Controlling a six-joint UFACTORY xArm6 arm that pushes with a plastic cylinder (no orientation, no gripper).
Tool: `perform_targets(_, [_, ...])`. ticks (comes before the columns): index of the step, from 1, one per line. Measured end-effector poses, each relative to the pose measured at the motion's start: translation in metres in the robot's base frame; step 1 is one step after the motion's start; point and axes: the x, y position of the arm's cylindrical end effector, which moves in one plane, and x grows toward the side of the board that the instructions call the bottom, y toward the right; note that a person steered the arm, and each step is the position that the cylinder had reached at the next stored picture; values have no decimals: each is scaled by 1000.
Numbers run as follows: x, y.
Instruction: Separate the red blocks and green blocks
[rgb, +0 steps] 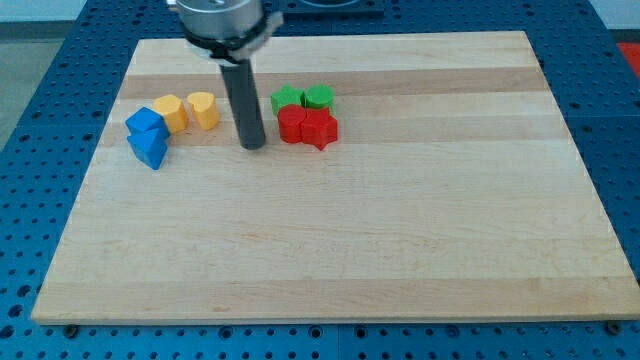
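1. Jaws were none to report: the arm ended in a plain dark rod (245, 105), so nothing was being held; my tip (254, 147) rested on the wooden board (330, 250) in the upper middle of the frame
2. My tip stood between the yellow pair on its left and the red and green cluster on its right, just beside the left red block but not clearly touching it
3. Two red blocks lay side by side right of the tip: a rounded red block (292, 124) and a red star-like block (321, 128), touching each other, the pair's long axis running left to right across the frame
4. Two green blocks sat directly above the reds, toward the frame's top: a green star-like block (287, 99) and a green round block (319, 96), touching each other and pressed against the reds, their row parallel to the red row
5. Reds and greens therefore formed one tight cluster, not separated
6. Two yellow blocks, a yellow left block (171, 112) and a yellow right block (203, 108), stood side by side left of the tip
7. Two blue blocks, a blue upper block (146, 123) and a blue lower block (150, 148), were stacked in the frame at far left, touching, next to the yellow left block
8. No containers appeared; all eight blocks lay flat on the board's upper part
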Motion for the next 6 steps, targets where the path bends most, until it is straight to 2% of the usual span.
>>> perform_targets(1, [12,39])
perform_targets(6, [-99,42])
